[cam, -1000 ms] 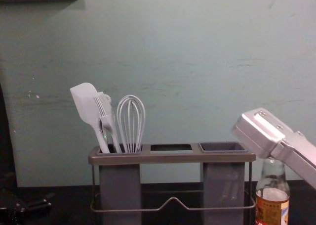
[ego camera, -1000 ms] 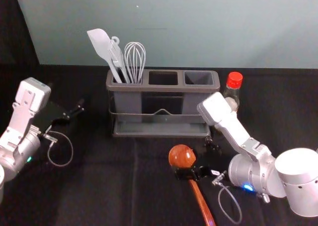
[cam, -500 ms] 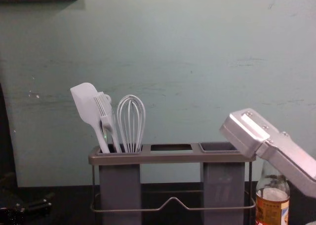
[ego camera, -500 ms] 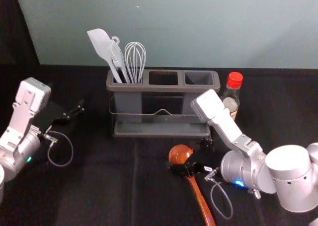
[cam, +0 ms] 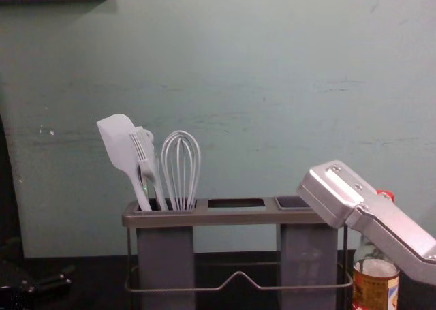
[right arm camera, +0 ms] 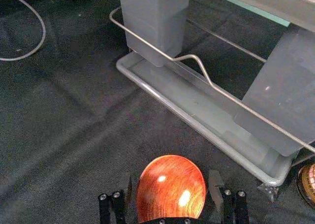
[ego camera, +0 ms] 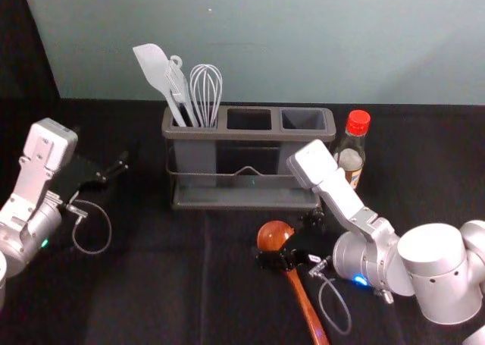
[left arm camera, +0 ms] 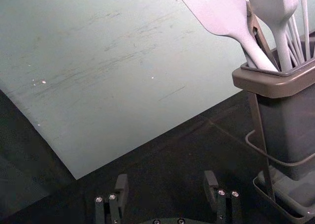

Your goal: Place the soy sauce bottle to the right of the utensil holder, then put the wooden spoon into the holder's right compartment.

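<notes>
Green-grey wall (ego camera: 303, 42) is rising behind the tabletop (ego camera: 151, 284). Parked, the left gripper (ego camera: 112, 174) is holding empty fingers wide apart. Before the utensil holder (ego camera: 250, 135), the right gripper (ego camera: 289, 239), arm slanting in and masking the holder's corner, is straddling the wooden spoon's bowl (ego camera: 271, 233) with parted fingers. Soy sauce bottle (ego camera: 350, 159) is standing just right of the holder.

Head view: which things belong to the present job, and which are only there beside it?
For the job:
- soy sauce bottle
- utensil holder
- wooden spoon
- right tool, open around the spoon's bowl

Not for the job:
- whisk, spatula, pale utensil between them
- left tool, open, at left
</notes>
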You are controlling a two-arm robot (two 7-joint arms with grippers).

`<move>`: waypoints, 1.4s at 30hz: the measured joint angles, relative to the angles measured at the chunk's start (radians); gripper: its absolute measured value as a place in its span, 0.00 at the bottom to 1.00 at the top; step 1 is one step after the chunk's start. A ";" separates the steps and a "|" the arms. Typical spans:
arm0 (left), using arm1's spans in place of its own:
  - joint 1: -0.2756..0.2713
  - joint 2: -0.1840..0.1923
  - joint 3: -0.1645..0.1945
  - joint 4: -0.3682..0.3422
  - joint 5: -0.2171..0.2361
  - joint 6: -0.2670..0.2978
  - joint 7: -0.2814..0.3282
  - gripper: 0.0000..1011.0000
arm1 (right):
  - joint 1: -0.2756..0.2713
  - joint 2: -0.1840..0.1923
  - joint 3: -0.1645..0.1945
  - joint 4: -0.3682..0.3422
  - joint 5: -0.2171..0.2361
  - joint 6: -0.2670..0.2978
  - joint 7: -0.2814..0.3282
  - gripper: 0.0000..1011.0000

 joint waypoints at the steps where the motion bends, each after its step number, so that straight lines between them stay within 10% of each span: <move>1: 0.000 0.000 0.000 0.000 0.000 0.000 0.000 0.99 | -0.001 -0.001 0.001 0.000 -0.002 0.000 0.001 0.99; 34: 0.000 0.000 0.000 0.000 0.000 0.000 0.000 0.99 | -0.015 -0.027 0.026 0.015 -0.075 0.006 0.051 0.99; 42: 0.000 0.000 0.000 0.000 0.000 0.000 0.000 0.99 | -0.017 -0.032 0.025 0.022 -0.096 0.003 0.065 0.85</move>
